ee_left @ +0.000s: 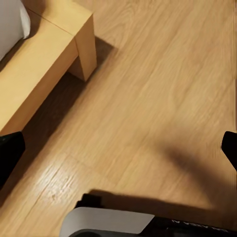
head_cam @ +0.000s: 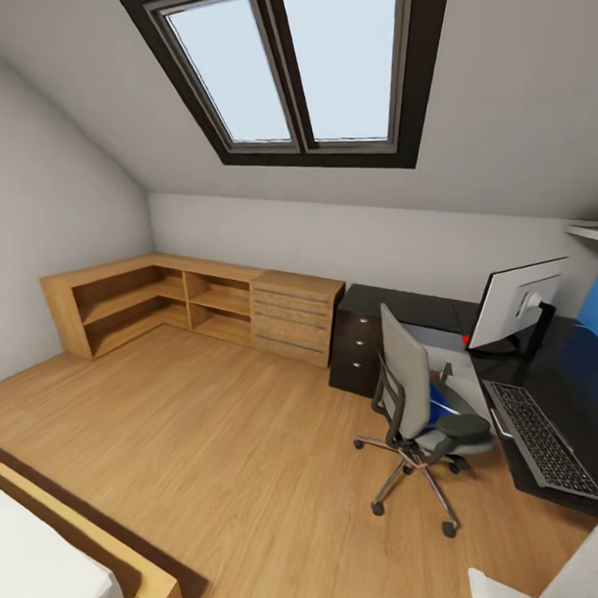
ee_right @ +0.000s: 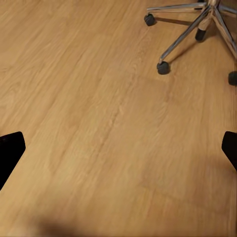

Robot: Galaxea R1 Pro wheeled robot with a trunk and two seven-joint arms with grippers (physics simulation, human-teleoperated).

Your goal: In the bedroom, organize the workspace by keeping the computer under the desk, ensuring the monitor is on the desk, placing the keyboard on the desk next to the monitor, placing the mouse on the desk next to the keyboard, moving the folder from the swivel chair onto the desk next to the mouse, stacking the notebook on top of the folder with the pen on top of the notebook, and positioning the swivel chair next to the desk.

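Facing into an attic bedroom with a slanted skylight, the head view takes in the large L-shaped desk with a glossy black top (head_cam: 403,308) along the far and right walls, its dark drawer unit with round silver knobs (head_cam: 356,352) at the near left end. The wide silver-grey flat monitor on a thin stand (head_cam: 514,306) stands upright on the desk, seen from behind, a red dot at its lower corner. The long slim keyboard with black keys in a silver-grey frame (head_cam: 541,437) lies flat on the desktop, near the monitor. The grey upholstered swivel chair with black armrests and a five-legged metal base (head_cam: 416,400) stands on the wood floor just beside the desk; the flat bright-blue folder (head_cam: 440,403) lies on its seat. A light-wood shelf unit with drawers (head_cam: 194,305) runs along the left wall. Left gripper (ee_left: 118,148): fingers spread wide above bare floor beside a light-wood bed frame (ee_left: 49,64). Right gripper (ee_right: 118,148): fingers spread wide over floor, the chair's casters ahead
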